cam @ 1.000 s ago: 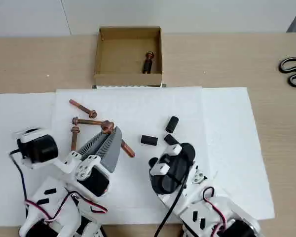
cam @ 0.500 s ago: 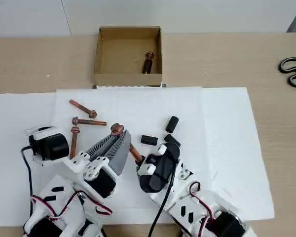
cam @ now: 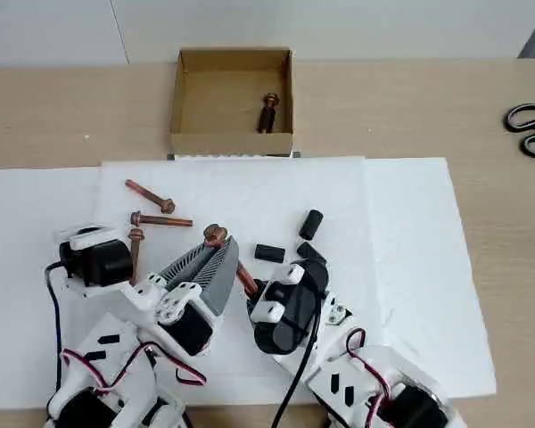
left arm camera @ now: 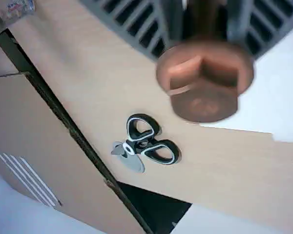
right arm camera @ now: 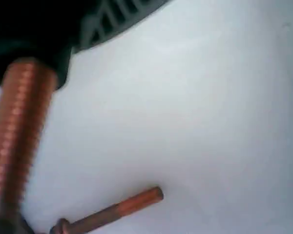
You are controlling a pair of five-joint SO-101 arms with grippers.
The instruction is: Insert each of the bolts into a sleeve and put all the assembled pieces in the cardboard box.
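Three loose copper bolts (cam: pixel 161 219), three black sleeves (cam: pixel 268 252); left gripper (cam: pixel 220 252) pinches a fourth bolt (left arm camera: pixel 203 80); right gripper (cam: pixel 296 272) grip cannot be told

The held bolt (left arm camera: pixel 204 80) is blurred in the left wrist view, shank hidden inside the left gripper (cam: pixel 219 248); in the right wrist view its thread runs off the edge — the other end lost in a dark blur (right arm camera: pixel 24 44). Well right of it, the scissors (cam: pixel 530 129) are cut off.
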